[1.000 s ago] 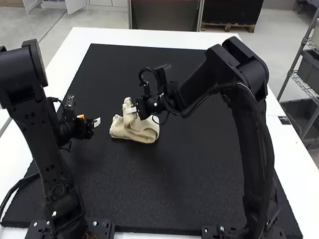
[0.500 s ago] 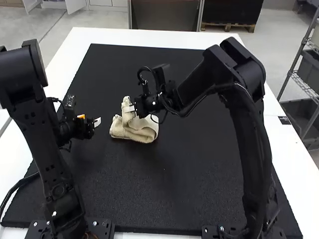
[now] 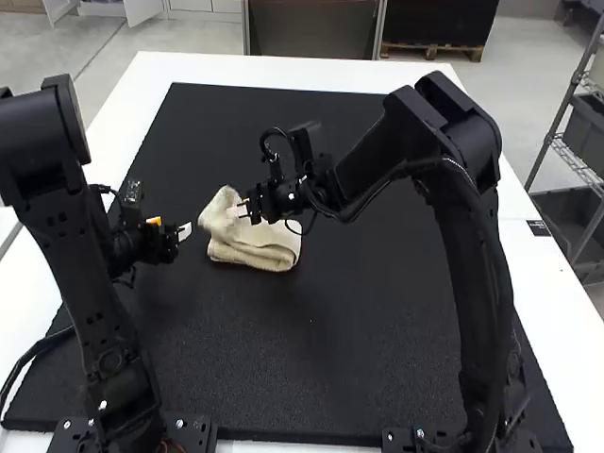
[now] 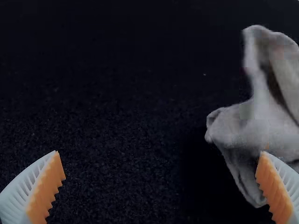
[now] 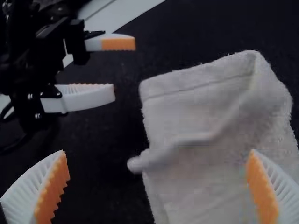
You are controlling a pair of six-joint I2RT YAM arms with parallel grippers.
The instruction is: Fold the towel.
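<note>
Towel [image 3: 257,253] partly behind right end effector [image 3: 238,209], gaping wide, empty; left end effector [image 3: 172,227] likewise

Bright high view, both wrist views dim

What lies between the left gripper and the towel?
Nothing but bare black mat separates the left gripper from the towel in the right wrist view.

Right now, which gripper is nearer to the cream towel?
Right. The right gripper is over the cream towel; the left gripper is apart, to the towel's left in the high view.
</note>
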